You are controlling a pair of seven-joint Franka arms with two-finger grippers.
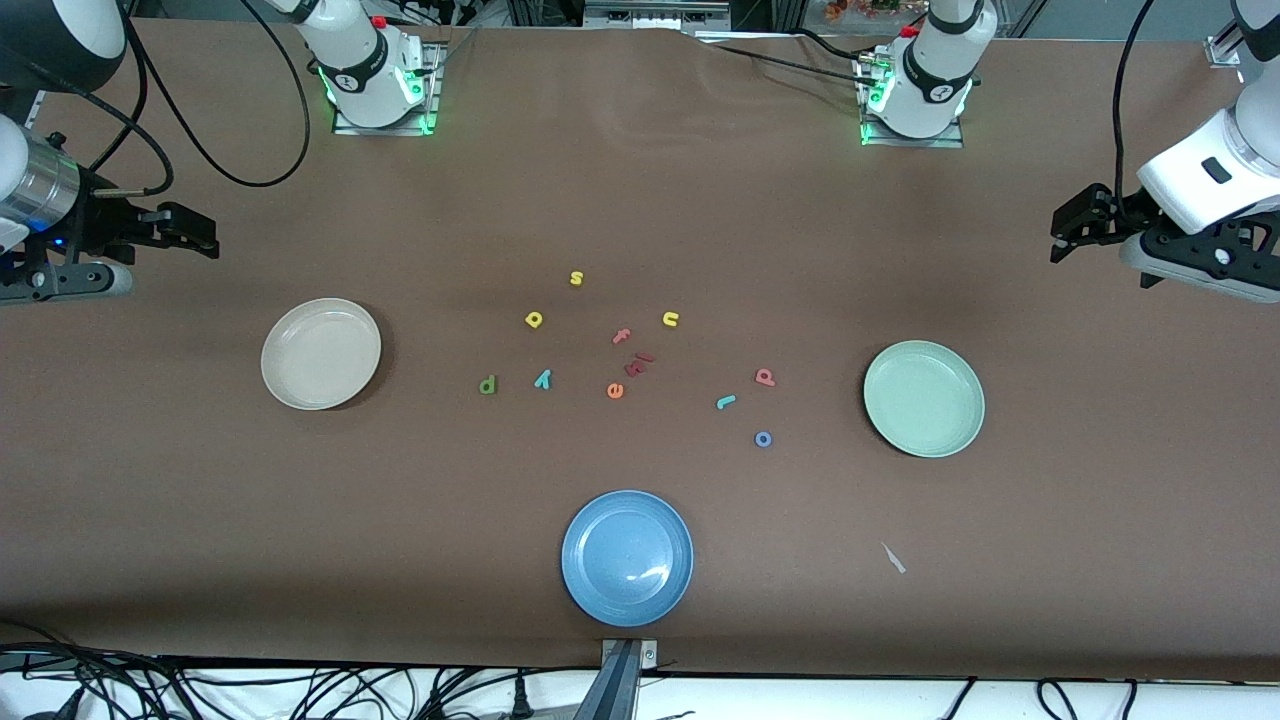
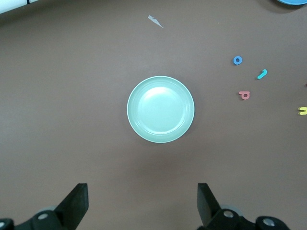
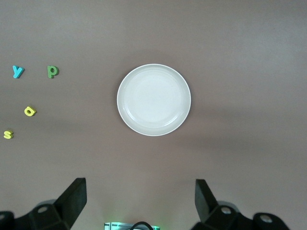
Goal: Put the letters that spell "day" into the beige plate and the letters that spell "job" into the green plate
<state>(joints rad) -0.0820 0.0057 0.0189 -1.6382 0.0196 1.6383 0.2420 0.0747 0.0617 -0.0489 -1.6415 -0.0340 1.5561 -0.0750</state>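
Both plates (image 1: 320, 353) ringed by bare table (image 1: 1050, 560).

Empty beige plate (image 1: 321, 353) at the right arm's end, empty green plate (image 1: 924, 398) at the left arm's; between them, flat: green "d" (image 1: 488, 385), yellow "a" (image 1: 534, 320), teal "y" (image 1: 543, 378), teal "j" (image 1: 726, 402), blue "o" (image 1: 763, 439), pink-red "b" (image 1: 765, 377).
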